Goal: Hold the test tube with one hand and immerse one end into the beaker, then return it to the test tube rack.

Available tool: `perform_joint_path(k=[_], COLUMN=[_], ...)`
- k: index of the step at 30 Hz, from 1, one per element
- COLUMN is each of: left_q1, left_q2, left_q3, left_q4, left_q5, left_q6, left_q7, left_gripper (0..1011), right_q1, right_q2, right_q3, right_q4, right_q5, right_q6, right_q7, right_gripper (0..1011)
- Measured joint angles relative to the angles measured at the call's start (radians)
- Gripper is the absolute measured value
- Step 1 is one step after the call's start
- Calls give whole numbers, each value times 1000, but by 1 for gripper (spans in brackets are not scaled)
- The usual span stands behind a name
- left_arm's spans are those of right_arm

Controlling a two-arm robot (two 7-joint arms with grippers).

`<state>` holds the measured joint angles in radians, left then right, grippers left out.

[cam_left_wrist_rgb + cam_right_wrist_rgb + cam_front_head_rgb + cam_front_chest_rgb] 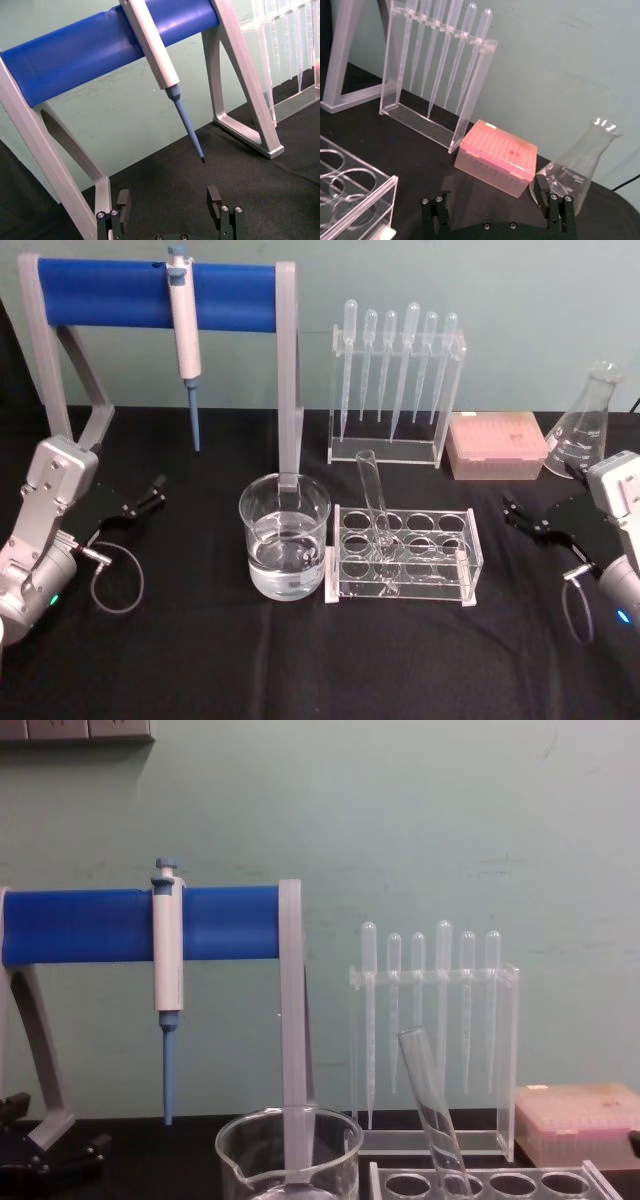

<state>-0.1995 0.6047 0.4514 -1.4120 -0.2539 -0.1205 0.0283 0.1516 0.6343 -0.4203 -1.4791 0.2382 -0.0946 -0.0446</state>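
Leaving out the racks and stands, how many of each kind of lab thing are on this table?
Test tube: 1
Beaker: 1
Conical flask: 1
Bulb pipettes: 6
Pipettor: 1
Pink box: 1
Total: 11

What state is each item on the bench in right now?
test tube: leaning in the rack, unheld
beaker: upright, part-filled with clear liquid
pipettor: hanging on the stand
tip box: lid shut
left tool: open, empty
right tool: open, empty

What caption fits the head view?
Test tube leans in the rack beside the beaker; left gripper and right gripper open at sides.
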Motion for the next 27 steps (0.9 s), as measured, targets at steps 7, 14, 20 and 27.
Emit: perform_joint_path(k=[7, 14, 20, 27], left_q1=[0, 0, 0, 0], left_q2=[0, 0, 0, 0], left_q3=[0, 0, 0, 0], left_q4=[0, 0, 0, 0], left_q5=[0, 0, 0, 0], left_q6=[0, 0, 0, 0], left_q7=[0, 0, 0, 0], left_gripper=[1000, 1000, 1000, 1000], right_q1=[-120, -110, -7, 97], right_q2=[86, 122, 74, -5], right_q3=[62, 49, -22, -82], right_q4=[-200, -313, -306, -243], right_q5=[25, 117, 120, 88], right_q6=[42, 115, 197, 264], right_q7=[18, 202, 325, 387], right_gripper=[1002, 1002, 1002, 1002])
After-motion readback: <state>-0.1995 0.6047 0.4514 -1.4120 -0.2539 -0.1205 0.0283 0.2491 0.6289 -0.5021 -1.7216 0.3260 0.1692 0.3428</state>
